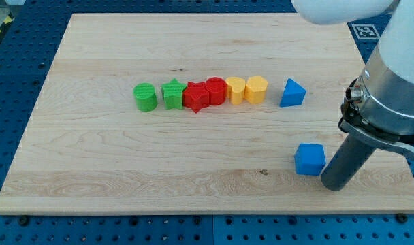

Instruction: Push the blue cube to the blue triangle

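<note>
Wooden bench is sitting on blue pegboard, and you are working with no jaws, just my tip, resting just right of the blue cube at lower right. The blue triangle is lying above it, so you are needing to come round beneath the cube and push upward. The yellow block is crowding the triangle's left.

A pale wooden tabletop lies on a blue perforated base. Across its middle runs a row of small blocks, from the view's left: a green cylinder, a green star, a red star, a red cylinder, a yellow cylinder-like block and a yellow hexagonal block, most touching their neighbours.
</note>
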Motion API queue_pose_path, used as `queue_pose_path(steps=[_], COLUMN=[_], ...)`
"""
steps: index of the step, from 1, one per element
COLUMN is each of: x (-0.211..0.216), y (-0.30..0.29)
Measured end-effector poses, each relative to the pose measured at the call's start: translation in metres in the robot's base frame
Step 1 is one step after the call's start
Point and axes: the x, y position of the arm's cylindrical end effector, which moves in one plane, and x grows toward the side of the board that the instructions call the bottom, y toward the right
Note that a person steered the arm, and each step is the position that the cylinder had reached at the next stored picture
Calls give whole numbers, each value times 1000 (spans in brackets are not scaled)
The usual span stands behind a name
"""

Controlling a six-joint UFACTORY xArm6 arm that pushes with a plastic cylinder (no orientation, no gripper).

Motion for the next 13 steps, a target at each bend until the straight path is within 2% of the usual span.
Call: queue_pose_path(steps=[1,3,9,11,13], x=[2,-26,-39,-64,-67], y=[-25,-30,-50,-40,-24])
